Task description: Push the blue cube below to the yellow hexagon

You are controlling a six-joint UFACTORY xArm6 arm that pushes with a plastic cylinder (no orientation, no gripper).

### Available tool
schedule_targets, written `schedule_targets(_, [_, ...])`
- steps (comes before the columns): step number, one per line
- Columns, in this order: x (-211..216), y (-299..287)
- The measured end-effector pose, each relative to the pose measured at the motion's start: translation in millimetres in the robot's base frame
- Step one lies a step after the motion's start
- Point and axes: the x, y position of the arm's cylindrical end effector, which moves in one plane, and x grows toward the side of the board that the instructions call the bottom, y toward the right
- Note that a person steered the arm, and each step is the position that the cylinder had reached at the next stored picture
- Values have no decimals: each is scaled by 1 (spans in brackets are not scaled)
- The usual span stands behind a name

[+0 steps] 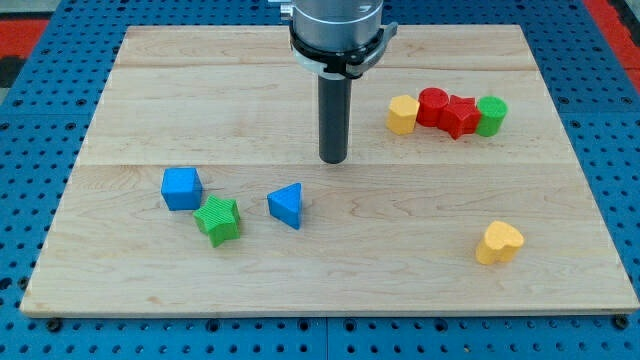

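Note:
The blue cube (181,188) sits on the wooden board at the view's left. The yellow hexagon (402,114) stands at the view's upper right, at the left end of a row of blocks. My tip (333,160) rests on the board near the middle, well to the right of and a little above the blue cube, and to the left of and below the yellow hexagon. It touches no block.
A green star (219,220) touches the blue cube's lower right. A blue triangular block (287,205) lies below my tip. A red cylinder (432,105), a red star (460,116) and a green cylinder (491,115) follow the hexagon. A yellow heart (499,243) lies lower right.

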Motion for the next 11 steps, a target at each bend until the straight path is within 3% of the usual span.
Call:
schedule_targets(3, [-18,-15])
schedule_targets(4, [-18,-95])
schedule_targets(5, [-18,-127])
schedule_targets(6, [1,-206])
schedule_targets(7, [53,-224])
schedule_targets(9, [55,-65])
schedule_targets(10, [55,-63])
schedule_targets(11, [48,-108])
